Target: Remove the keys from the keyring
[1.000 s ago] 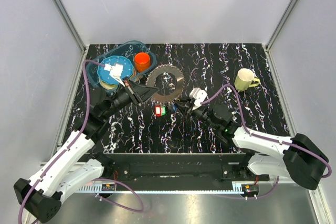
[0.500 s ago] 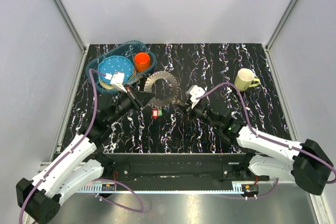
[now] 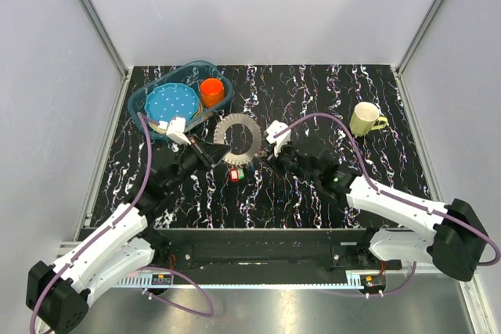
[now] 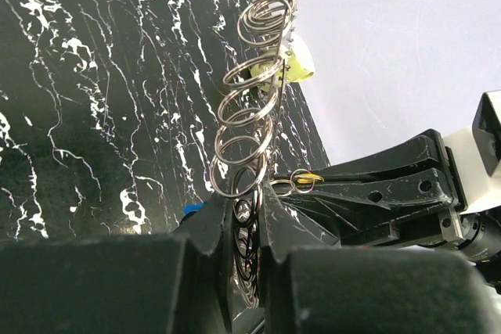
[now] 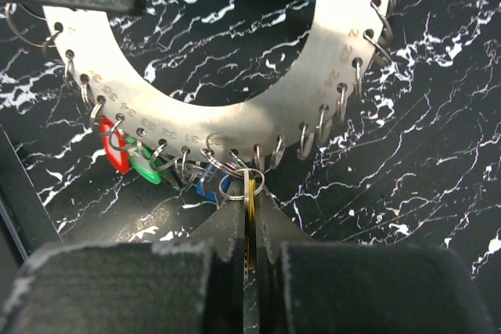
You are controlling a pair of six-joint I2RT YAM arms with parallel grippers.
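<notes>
The keyring is a flat silvery ring plate with numbered holes, each holding a small split ring. In the top view it is held between both grippers, above the dark marbled table. My left gripper is shut on its left edge; in the left wrist view split rings stand edge-on between and beyond the fingers. My right gripper is shut on a thin brass-yellow key hanging from a split ring on the plate's lower edge. Red, green and blue pieces hang beside it.
A blue tub at the back left holds a blue dotted plate and an orange cup. A yellow-green mug stands at the right. Grey walls close in the table on both sides.
The keyring has come nearer and slightly left and looks smaller, still held by both grippers. The left gripper pulled back from the tub; the right gripper moved slightly down.
</notes>
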